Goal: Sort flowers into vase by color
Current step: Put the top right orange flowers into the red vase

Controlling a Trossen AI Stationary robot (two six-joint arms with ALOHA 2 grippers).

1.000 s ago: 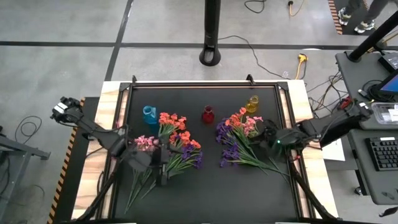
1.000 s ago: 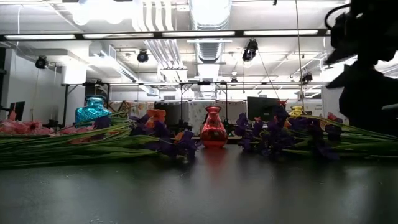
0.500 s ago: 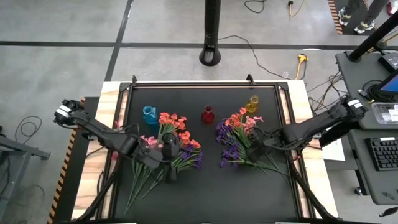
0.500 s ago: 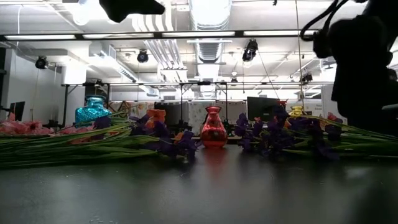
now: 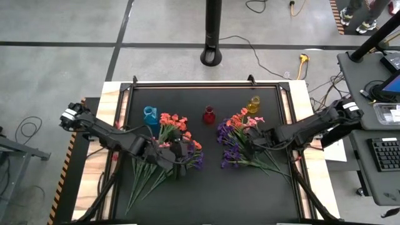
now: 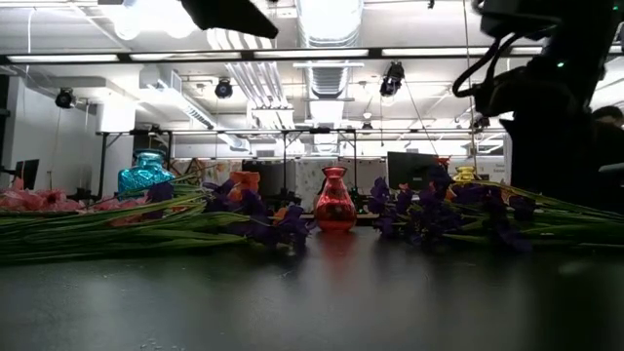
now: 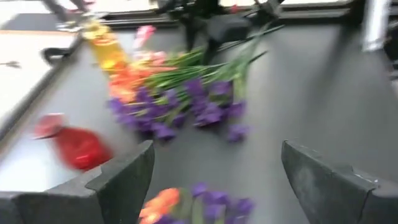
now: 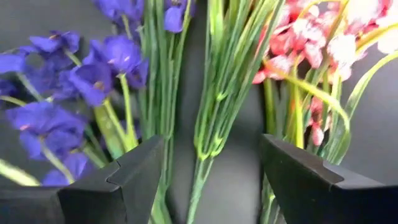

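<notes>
I see two flower piles on the black mat (image 5: pixel 206 187). The left gripper (image 5: pixel 181 164), jaws wide open, hovers over the left flowers (image 5: pixel 172 147). The right gripper (image 5: pixel 249 145), jaws open, straddles stems of the right flowers (image 5: pixel 240 142).

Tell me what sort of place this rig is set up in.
Most likely a robotics lab or workshop. Exposed ceiling ducts and strip lights run overhead, monitors stand behind the black table, and cables trail across the grey floor beside a desk with a keyboard.
</notes>
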